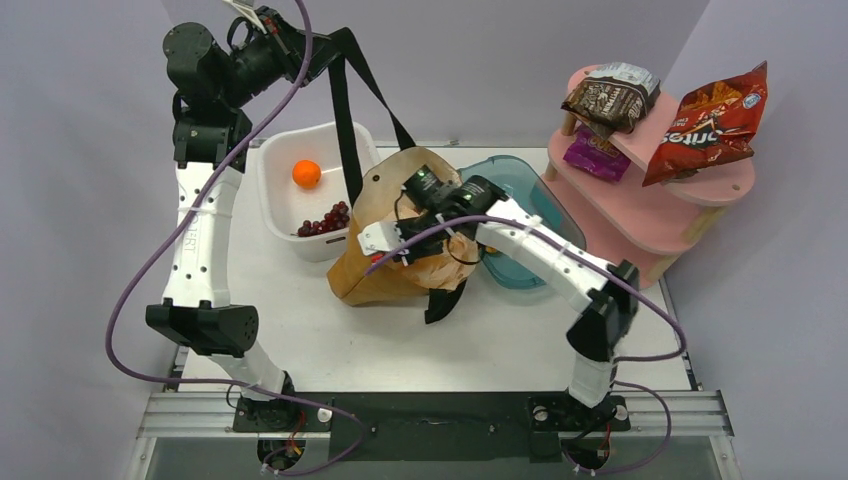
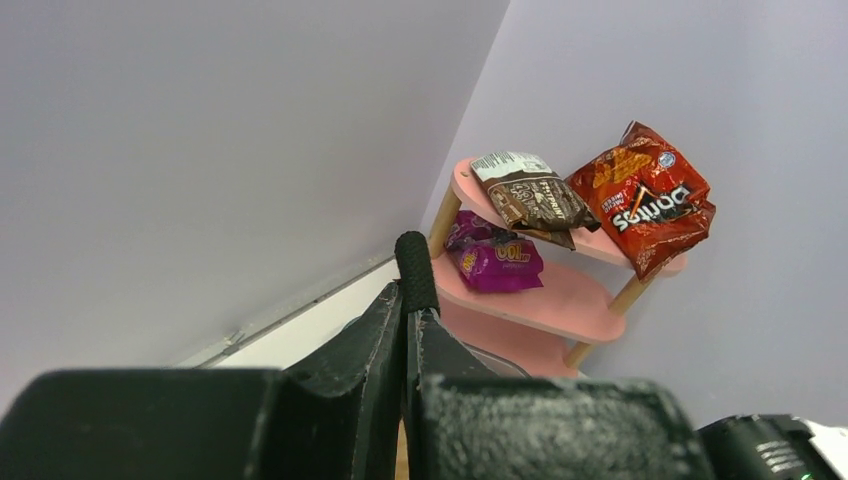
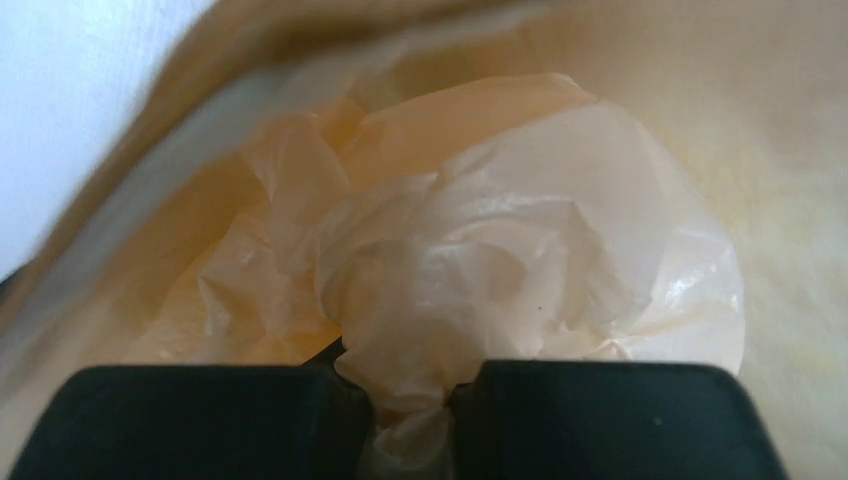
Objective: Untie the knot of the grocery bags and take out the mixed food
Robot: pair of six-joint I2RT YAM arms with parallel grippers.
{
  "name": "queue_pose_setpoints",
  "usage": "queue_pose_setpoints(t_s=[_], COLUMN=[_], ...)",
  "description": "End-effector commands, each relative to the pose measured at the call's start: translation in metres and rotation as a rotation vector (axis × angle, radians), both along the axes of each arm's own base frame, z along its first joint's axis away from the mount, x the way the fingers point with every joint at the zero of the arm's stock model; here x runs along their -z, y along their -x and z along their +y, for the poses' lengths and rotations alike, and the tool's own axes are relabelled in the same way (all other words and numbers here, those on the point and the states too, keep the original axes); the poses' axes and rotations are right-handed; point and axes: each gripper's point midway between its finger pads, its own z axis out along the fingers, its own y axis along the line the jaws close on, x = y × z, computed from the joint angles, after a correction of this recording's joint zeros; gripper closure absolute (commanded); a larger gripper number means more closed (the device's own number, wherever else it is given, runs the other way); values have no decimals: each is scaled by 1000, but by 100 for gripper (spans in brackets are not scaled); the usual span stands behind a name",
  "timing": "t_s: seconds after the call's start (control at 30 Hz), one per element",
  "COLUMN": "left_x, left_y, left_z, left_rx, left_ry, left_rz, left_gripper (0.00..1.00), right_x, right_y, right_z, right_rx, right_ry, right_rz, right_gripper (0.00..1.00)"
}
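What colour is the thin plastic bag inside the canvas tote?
The thin plastic bag is pale translucent peach; the right wrist view shows it best.

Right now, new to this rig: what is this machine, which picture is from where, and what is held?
Two robot arms stand at the near edge of the table. One view looks down from above; the others come from wrist cameras. The left jaws are shut on the black strap of the canvas tote. The right jaws, inside the tote, pinch the peach plastic bag. A white tub holds an orange and grapes; a teal tub sits beside the tote. The pink shelf carries a Doritos bag, a brown snack bag and a purple packet.
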Motion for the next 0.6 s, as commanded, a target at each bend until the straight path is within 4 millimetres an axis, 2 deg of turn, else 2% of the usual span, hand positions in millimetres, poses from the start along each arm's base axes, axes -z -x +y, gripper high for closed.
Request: queue_pose_setpoints(t_s=[0.0, 0.03, 0.07, 0.1, 0.13, 0.23, 0.27, 0.33, 0.43, 0.47, 0.5, 0.53, 0.57], left_x=[-38, -38, -38, -38, -37, -34, -32, -29, -27, -26, -25, -23, -21], left_y=[18, 18, 19, 19, 18, 16, 15, 12, 8, 6, 4, 2, 1], left_z=[9, 10, 11, 12, 12, 16, 17, 20, 28, 30, 33, 34, 34], left_rx=[-26, -25, -25, -26, -28, -37, -38, -45, -57, -59, -64, -63, -63], left_ry=[53, 54, 55, 55, 56, 58, 57, 57, 63, 69, 70, 70, 70], left_rz=[-128, -128, -127, -125, -122, -114, -110, -102, -92, -83, -81, -74, -72], left_gripper=[100, 100, 100, 100, 100, 100, 100, 100, 100, 100, 100, 100, 100], right_x=[33, 39, 44, 51, 54, 59, 55, 35, -10, -20, -41, -45, -66], right_y=[-7, -15, -17, -22, -25, -33, -37, -41, -42, -40, -39, -34, -33], right_z=[-8, -5, -6, -6, -6, -5, 0, 10, 14, 17, 18, 18, 19], right_rx=[-34, -22, -16, -5, -2, 35, 65, 107, 146, 149, 150, 160, 166], right_ry=[242, 269, 290, 314, 323, 318, 284, 181, 29, -13, -76, -101, -167], right_rz=[38, 34, 42, 43, 39, 32, 25, 28, 2, 3, -28, -15, -48], right_gripper=[98, 96, 86, 81, 69, 46, 28, 15, 13, 12, 12, 12, 11])
